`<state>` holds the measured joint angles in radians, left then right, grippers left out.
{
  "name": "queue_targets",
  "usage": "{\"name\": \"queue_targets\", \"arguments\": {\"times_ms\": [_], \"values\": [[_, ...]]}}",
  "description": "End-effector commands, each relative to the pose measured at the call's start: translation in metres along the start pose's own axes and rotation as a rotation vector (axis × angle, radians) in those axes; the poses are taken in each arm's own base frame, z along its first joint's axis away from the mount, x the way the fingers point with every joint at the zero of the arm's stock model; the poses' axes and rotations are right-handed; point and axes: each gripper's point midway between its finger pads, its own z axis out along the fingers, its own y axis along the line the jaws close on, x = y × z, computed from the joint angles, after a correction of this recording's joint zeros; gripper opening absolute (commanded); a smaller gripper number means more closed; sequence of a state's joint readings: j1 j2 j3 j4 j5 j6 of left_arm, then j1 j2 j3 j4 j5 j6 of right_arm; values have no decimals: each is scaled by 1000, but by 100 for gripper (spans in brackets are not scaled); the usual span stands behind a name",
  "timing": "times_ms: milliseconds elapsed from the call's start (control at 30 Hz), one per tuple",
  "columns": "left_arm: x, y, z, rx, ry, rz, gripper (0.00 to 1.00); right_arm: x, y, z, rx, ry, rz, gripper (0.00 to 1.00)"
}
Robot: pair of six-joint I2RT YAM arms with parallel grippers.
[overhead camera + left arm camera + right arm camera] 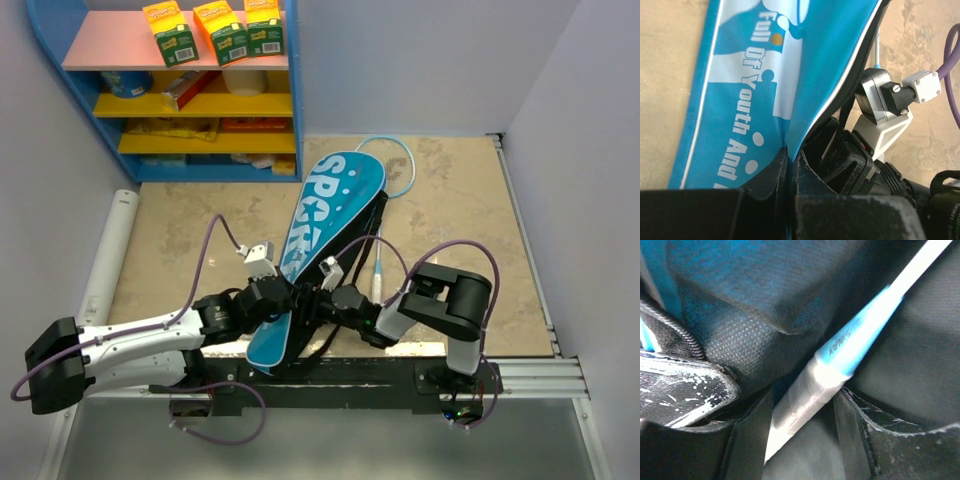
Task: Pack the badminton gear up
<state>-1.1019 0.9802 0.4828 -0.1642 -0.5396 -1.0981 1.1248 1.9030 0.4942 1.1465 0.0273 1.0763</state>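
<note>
The long blue bag (pixel 330 200) lettered "SPORT" lies slantwise across the floor, its narrow end near the arms. My left gripper (pixel 290 297) is shut on the bag's fabric edge (pixel 765 100), pinching it between the fingertips (pixel 790 160) and holding the mouth apart. My right gripper (pixel 318 300) reaches into that opening. Its jaws (pixel 802 425) stand open, and the silver-white handle of a light-blue racket (pixel 805 400) lies loose between them against the dark lining (pixel 740 290). A second racket (pixel 377 282) rests outside along the bag's right side, its head beyond the bag's top.
A blue shelf unit (pixel 296 90) with orange-green boxes (pixel 222 28) stands at the back left. A white tube (pixel 112 245) lies along the left wall. A metal rail (pixel 530 375) runs along the near edge, and purple cables (pixel 215 235) arch over both arms.
</note>
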Motion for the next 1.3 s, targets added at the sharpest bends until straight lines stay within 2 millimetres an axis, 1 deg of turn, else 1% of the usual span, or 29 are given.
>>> {"name": "queue_targets", "arguments": {"times_ms": [0,33,67,100,133,167,200,233,267,300,333,367,400,433,467,533,567,633,667,733,767,867,933,1033,1067,1100,1200,1233,1267], "values": [[13,-81,-30,300,151,-96,0,-35,45,-11,-105,-104,-27,57],[13,-80,-28,295,148,-94,0,-34,42,-14,-91,-98,-34,57],[14,-79,-27,293,147,-92,0,-29,32,-17,-48,-77,-37,57],[14,-78,-26,289,144,-88,0,-30,35,-24,-48,-77,-38,58],[17,-77,-23,279,149,-83,0,-30,32,-27,-31,-73,-41,58],[18,-77,-22,277,152,-83,0,-24,22,-31,20,-42,-47,58],[19,-77,-21,274,154,-81,0,-27,25,-37,28,-45,-52,58],[22,-74,-19,263,161,-75,0,-29,21,-41,59,-48,-57,58],[24,-71,-17,253,163,-70,0,-22,5,-47,142,-11,-70,58],[25,-71,-16,249,162,-68,0,-22,1,-52,171,-5,-86,58],[22,-75,-15,265,148,-76,0,-30,9,-59,172,-19,-100,58],[22,-73,-13,257,141,-74,0,-27,-9,-68,267,6,-125,58],[22,-72,-12,253,137,-72,0,-30,-10,-74,295,11,-145,58],[23,-70,-11,246,137,-64,0,-37,-4,-82,305,0,-177,58],[22,-69,-10,241,127,-63,0,-41,-14,-93,387,14,-205,58],[20,-68,-8,234,118,-57,0,-51,-17,-108,457,-6,-230,59],[20,-68,-7,233,114,-54,0,-58,-12,-124,486,-12,-240,59],[19,-67,-4,227,111,-48,0,-75,-9,-141,534,-67,-245,62],[17,-66,-2,223,108,-50,0,-85,-5,-157,571,-88,-253,63],[14,-64,-1,225,107,-52,0,-107,-9,-176,666,-175,-261,65],[10,-64,0,225,103,-60,0,-111,-16,-188,743,-169,-281,66],[2,-62,-2,235,88,-69,0,-132,-42,-209,927,-200,-280,67],[-6,-62,-5,243,74,-72,0,-144,-61,-216,1018,-223,-265,67],[-21,-58,-8,236,37,-72,0,-159,-85,-218,1059,-251,-219,66],[-27,-54,-6,226,26,-79,0,-159,-90,-211,1028,-248,-194,65],[-27,-47,-6,205,33,-61,0,-167,-99,-213,1044,-267,-167,64],[-39,-42,-6,199,10,-60,0,-177,-114,-204,1049,-266,-153,63],[-42,-43,-7,202,2,-57,0,-176,-124,-201,1074,-238,-164,62],[-45,-43,-6,198,-4,-54,0,-181,-125,-194,1061,-244,-164,62]]}}
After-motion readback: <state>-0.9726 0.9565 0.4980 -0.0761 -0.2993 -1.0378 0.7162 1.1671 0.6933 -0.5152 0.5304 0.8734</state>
